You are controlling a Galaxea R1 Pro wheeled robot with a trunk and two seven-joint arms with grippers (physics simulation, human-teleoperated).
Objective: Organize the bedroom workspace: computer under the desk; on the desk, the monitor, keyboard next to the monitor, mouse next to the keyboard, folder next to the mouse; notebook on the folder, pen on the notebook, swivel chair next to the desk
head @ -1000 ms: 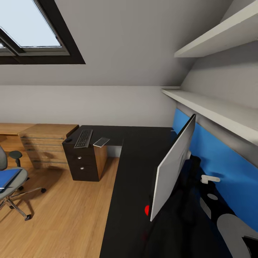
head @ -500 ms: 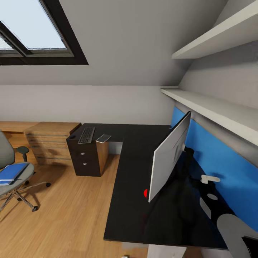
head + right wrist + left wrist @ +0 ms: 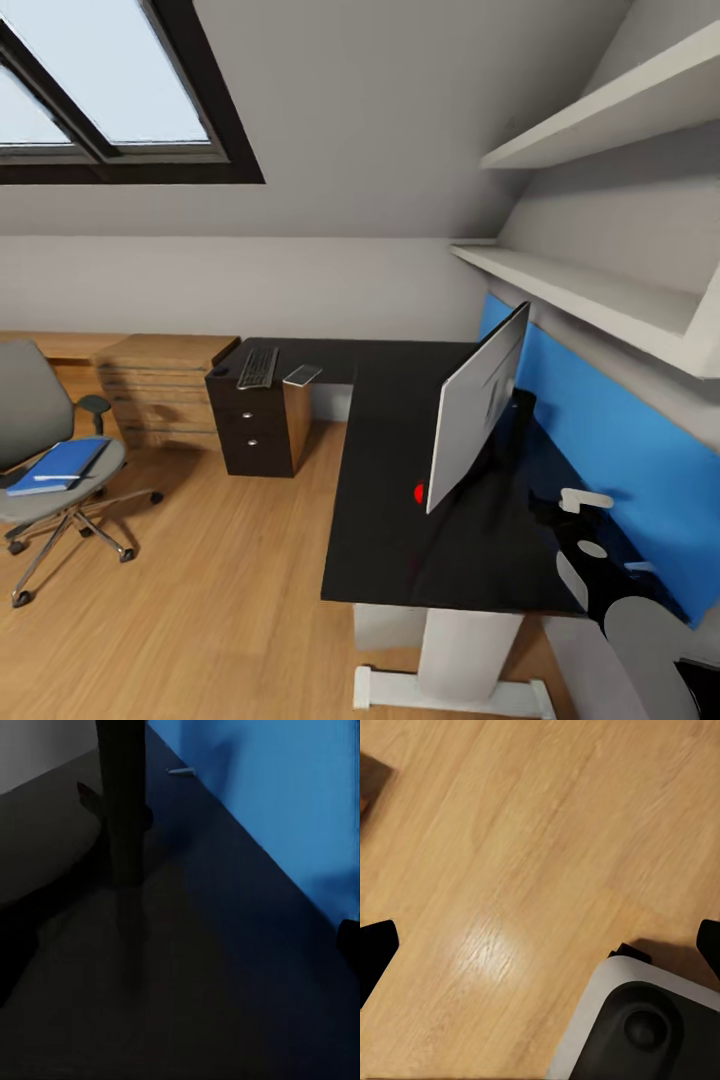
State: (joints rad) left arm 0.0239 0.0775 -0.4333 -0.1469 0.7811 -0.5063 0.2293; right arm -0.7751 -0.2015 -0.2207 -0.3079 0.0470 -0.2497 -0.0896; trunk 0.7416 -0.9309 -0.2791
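Head view: your desk point(image 3: 400, 480) runs as a black L from the right foreground back to the far wall, blue panel point(image 3: 620, 450) behind it, white leg point(image 3: 460, 660) at the near end. The monitor point(image 3: 478, 405) stands on the desk, turned edge-on to you, pale back facing right, with a small red dot on the desktop at its lower edge. At the far left end of the desk, over the dark drawer unit point(image 3: 255, 435), lies the keyboard point(image 3: 258, 368), and just beside it a flat silver-grey item (too small to name). A wooden chest point(image 3: 165, 385) sits left of that. The chair point(image 3: 50, 460) stands on the wood floor point(image 3: 220, 580), well apart from the desk, with the folder point(image 3: 58, 465) on its seat and a thin white pen point(image 3: 52, 477) on the folder. Left wrist view: floor below, two dark fingertips point(image 3: 375, 952) at opposite edges, spread wide, nothing between them; a grey-and-black part of the robot's body point(image 3: 645, 1027) sits in the corner. Right wrist view: dark desktop, blue panel, the monitor's black stand point(image 3: 124, 802), a small white object near the panel. You get two dark fingertips at opposite edges, so that pincer is spread wide.
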